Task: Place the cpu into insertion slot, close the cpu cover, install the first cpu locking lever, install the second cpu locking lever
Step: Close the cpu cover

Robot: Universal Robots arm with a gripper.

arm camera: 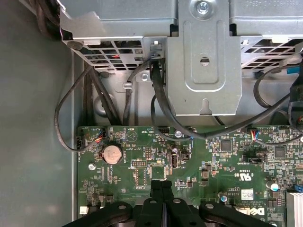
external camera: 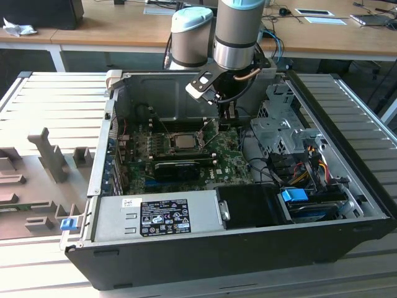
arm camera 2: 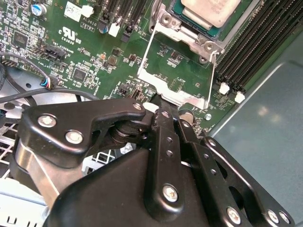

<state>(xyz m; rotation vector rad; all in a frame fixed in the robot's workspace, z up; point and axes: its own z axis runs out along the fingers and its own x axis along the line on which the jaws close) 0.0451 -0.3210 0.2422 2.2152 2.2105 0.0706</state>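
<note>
Beside the seated cpu [arm camera 2: 208, 12], the open cpu cover [arm camera 2: 175, 92], judged light, thin and stiff, offered its free edge as purchase; the tool [arm camera 2: 160, 103], closed and apparently empty, touched it.

Cpu [external camera: 182, 140] in insertion slot [external camera: 169, 148]; end effector [external camera: 227, 120] just beside.

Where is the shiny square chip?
The cpu sits in the insertion slot on the green motherboard, toward the exterior view's left of the tool.
</note>
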